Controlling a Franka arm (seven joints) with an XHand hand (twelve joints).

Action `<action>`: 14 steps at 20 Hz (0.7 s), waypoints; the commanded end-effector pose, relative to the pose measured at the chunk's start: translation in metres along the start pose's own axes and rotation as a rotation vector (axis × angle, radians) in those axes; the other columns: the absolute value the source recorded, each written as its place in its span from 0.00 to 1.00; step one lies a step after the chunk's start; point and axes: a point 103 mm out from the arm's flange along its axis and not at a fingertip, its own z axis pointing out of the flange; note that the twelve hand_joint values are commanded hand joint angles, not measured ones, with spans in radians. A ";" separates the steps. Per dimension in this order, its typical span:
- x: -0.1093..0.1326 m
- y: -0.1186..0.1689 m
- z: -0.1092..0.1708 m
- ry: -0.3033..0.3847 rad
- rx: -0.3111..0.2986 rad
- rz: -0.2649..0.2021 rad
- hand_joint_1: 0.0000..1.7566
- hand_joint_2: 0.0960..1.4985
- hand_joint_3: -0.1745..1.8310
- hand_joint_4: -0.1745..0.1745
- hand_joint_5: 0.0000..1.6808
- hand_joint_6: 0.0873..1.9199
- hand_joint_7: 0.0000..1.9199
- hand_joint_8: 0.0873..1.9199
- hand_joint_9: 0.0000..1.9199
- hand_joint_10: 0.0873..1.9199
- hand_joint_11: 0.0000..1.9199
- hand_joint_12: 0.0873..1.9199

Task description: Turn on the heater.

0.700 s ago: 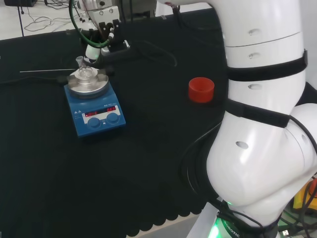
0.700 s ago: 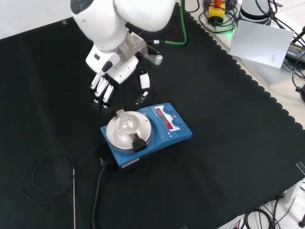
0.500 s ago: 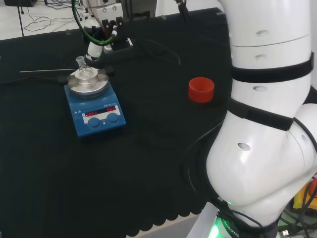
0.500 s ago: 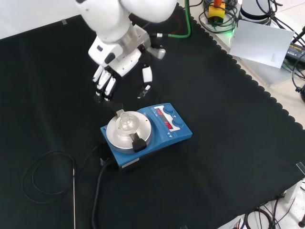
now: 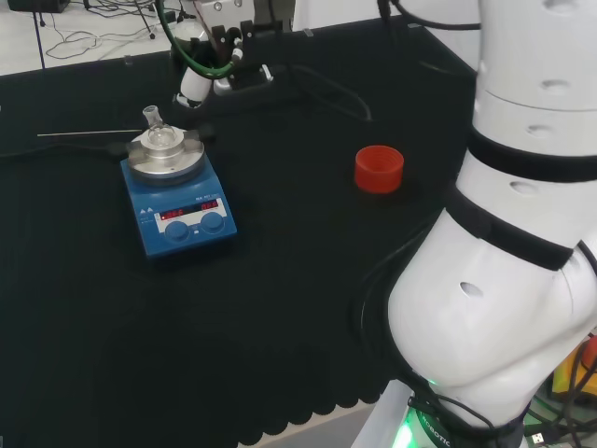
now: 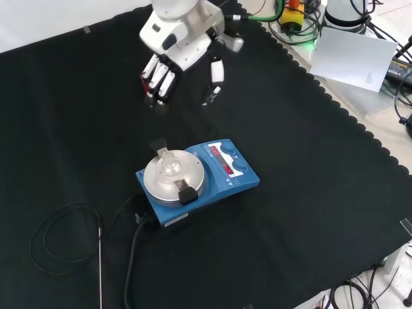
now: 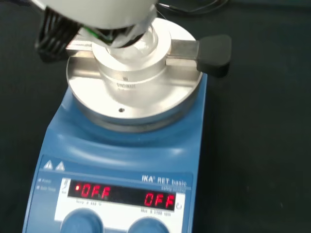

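Below the hand [image 6: 182,48] in the front view, the heater [image 6: 196,178] is showing a glossy blue plastic body and brushed metal plate [image 7: 133,77] — matt black cloth [image 6: 309,193] lying underneath.

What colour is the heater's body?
Blue, with a silver round plate on top. The heater body shows best in the front view.

Black scallop-edged cloth [image 6: 309,212] over a pale bench, loose cables [image 5: 75,37] on the light floor behind.

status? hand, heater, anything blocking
Hand open, hanging clear of heater. Knobs untouched, red lights on the front. Small flask on the plate; nothing blocking the knobs.
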 end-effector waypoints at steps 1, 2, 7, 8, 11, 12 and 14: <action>0.000 -0.054 0.002 0.008 0.005 0.030 0.53 0.34 0.44 0.44 0.23 0.01 0.28 0.35 0.39 0.29 0.22 0.68; 0.000 -0.059 0.004 0.004 0.020 0.033 0.53 0.34 0.44 0.44 0.23 0.01 0.28 0.35 0.39 0.28 0.22 0.68; 0.001 -0.078 0.013 0.015 0.116 0.039 0.52 0.36 0.44 0.41 0.24 0.00 0.41 0.40 0.53 0.31 0.31 0.65; 0.001 -0.081 0.015 0.015 0.131 0.040 0.52 0.36 0.44 0.40 0.24 0.00 0.43 0.41 0.54 0.31 0.32 0.65; 0.005 -0.089 0.022 0.033 0.171 0.042 0.53 0.37 0.44 0.38 0.25 0.00 0.48 0.44 0.58 0.32 0.38 0.61; 0.007 -0.091 0.025 0.037 0.189 0.044 0.53 0.38 0.44 0.36 0.25 0.00 0.50 0.47 0.61 0.34 0.43 0.58; 0.011 -0.094 0.030 0.028 0.213 0.044 0.55 0.39 0.44 0.33 0.25 0.00 0.53 0.52 0.65 0.36 0.52 0.52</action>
